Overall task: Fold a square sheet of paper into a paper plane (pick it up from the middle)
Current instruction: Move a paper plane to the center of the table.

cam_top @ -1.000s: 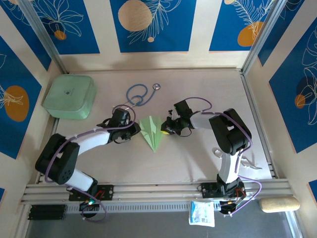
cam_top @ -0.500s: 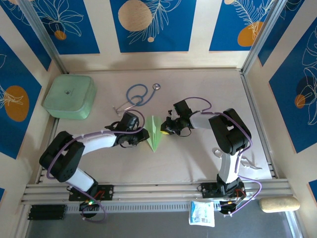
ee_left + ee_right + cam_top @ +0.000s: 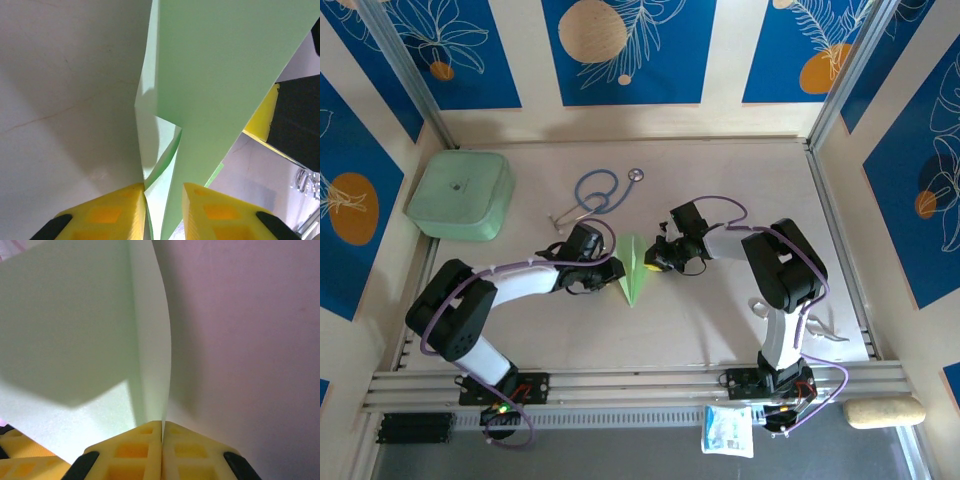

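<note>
The paper plane (image 3: 633, 270) lies at the centre of the table (image 3: 720, 180) and is now narrower. The left gripper (image 3: 612, 270), loosely pinching its layers, has swung the left wing inward. The right gripper (image 3: 658, 262), fingers pressed together, clamps the opposite edge. The centre fold is judged nearly closed.

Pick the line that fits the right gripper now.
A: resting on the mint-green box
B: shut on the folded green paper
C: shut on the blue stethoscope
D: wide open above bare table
B: in the right wrist view, the right gripper has its yellow fingers pressed together, with an edge of the paper plane pinched between them.
</note>
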Controlling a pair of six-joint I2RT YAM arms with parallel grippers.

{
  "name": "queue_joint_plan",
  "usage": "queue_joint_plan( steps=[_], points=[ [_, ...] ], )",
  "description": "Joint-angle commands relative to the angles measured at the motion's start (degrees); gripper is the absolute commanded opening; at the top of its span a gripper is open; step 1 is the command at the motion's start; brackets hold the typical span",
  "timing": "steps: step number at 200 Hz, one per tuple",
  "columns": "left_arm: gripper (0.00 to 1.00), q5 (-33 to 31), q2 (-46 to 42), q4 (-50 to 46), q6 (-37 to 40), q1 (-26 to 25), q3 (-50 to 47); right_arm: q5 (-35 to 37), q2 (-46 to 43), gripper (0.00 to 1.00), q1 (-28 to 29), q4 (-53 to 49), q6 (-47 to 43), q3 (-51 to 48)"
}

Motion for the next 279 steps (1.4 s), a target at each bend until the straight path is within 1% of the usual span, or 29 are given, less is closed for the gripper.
queue_joint_plan(
  steps=[1, 29, 69, 110, 133, 154, 216, 235, 259, 279],
  points=[
    [0.25, 1.5, -1.4, -1.0, 0.5, -0.3, 1.3, -0.4, 0.9, 0.08, 0.1, -1.5, -0.6, 1.3],
    [0.25, 0.8, -1.6, -4.1, 1.5, -0.3, 2.0, -0.3, 0.9, 0.08, 0.1, -1.5, -0.5, 1.3],
    [0.31, 0.9, -1.8, -5.4, 2.0, -0.3, 2.3, -0.3, 1.0, 0.08, 0.1, -1.5, -0.5, 1.3],
    [0.32, 1.2, -2.2, -6.0, 2.4, -0.3, 2.9, -0.4, 0.9, 0.08, 0.0, -1.6, -0.5, 1.4],
    [0.3, 1.6, -2.5, -6.0, 2.6, -0.3, 3.0, -0.3, 0.9, 0.08, 0.0, -1.6, -0.5, 1.4],
    [0.28, 2.3, -2.5, -4.3, 2.5, -0.3, 3.0, -0.3, 1.0, 0.08, 0.0, -1.6, -0.6, 1.4],
    [0.29, 5.7, -0.2, 0.4, 2.7, -0.5, 3.6, -0.6, 1.1, 0.08, 0.0, -1.7, -0.6, 1.6],
    [0.31, 5.6, 1.0, -0.8, 3.5, -1.0, 4.6, -0.7, 1.0, 0.08, 0.1, -1.6, -0.5, 1.7],
    [0.33, 3.2, 2.6, -5.1, 4.4, -2.0, 6.7, -0.9, 0.9, 0.08, 0.1, -2.0, -0.6, 1.9],
    [0.34, 2.4, 4.0, -6.6, 4.8, -3.0, 7.9, -1.1, 0.6, 0.08, 0.1, -2.3, -0.6, 2.2]
  ],
)
